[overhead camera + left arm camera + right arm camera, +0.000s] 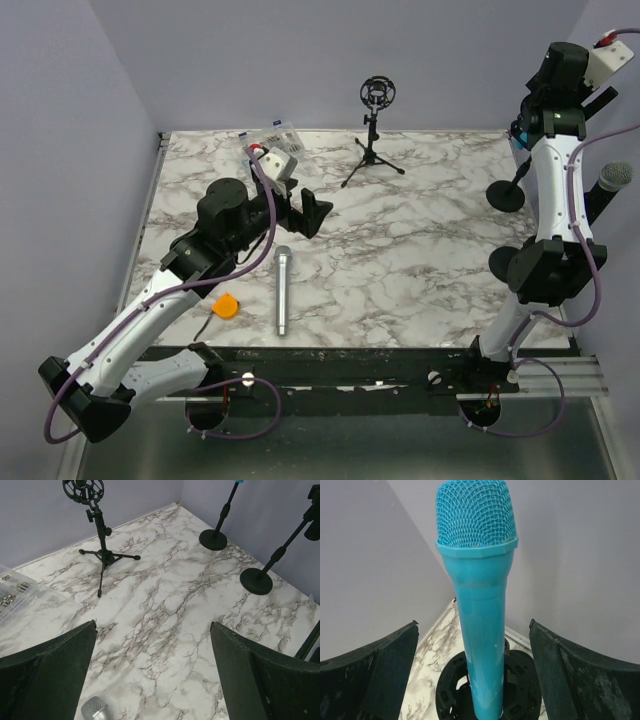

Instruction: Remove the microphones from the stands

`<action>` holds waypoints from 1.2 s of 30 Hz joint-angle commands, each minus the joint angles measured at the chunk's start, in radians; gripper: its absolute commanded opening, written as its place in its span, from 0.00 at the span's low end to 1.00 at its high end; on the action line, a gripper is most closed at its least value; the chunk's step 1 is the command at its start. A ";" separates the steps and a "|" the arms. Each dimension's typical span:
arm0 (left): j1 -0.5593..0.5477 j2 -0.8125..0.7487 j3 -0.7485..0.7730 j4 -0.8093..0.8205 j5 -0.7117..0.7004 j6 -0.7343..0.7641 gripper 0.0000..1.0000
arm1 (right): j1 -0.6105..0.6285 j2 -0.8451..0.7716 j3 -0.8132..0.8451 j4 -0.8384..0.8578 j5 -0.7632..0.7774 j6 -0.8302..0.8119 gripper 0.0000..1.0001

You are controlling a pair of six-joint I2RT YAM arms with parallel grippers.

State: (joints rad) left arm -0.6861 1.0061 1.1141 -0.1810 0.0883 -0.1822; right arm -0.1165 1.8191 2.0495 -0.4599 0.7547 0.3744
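A teal microphone [479, 600] stands upright in the black clip [520, 690] of its stand, whose round base [505, 195] rests at the table's right side. My right gripper [473, 624] is open, its fingers either side of the microphone's body without touching it. My left gripper [312, 212] hangs open over the middle left of the table with nothing between its fingers [60, 665]. A silver microphone [282, 290] lies flat on the marble just below it, its head [95, 710] showing in the left wrist view.
A small tripod stand [372, 150] with an empty shock mount [377, 93] is at the back. A second round-base stand [256, 581] holds a grey microphone [615, 177] at the right edge. A clear plastic box [272, 135] and an orange object [226, 306] lie on the left.
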 commanded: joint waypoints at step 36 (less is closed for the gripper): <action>-0.003 0.000 -0.011 0.027 0.009 0.029 0.95 | -0.043 0.086 0.289 0.049 0.001 -0.151 0.33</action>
State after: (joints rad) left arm -0.6876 1.0237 1.0985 -0.1646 0.0914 -0.1608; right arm -0.1528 1.9591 2.2860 -0.4522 0.6952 0.2871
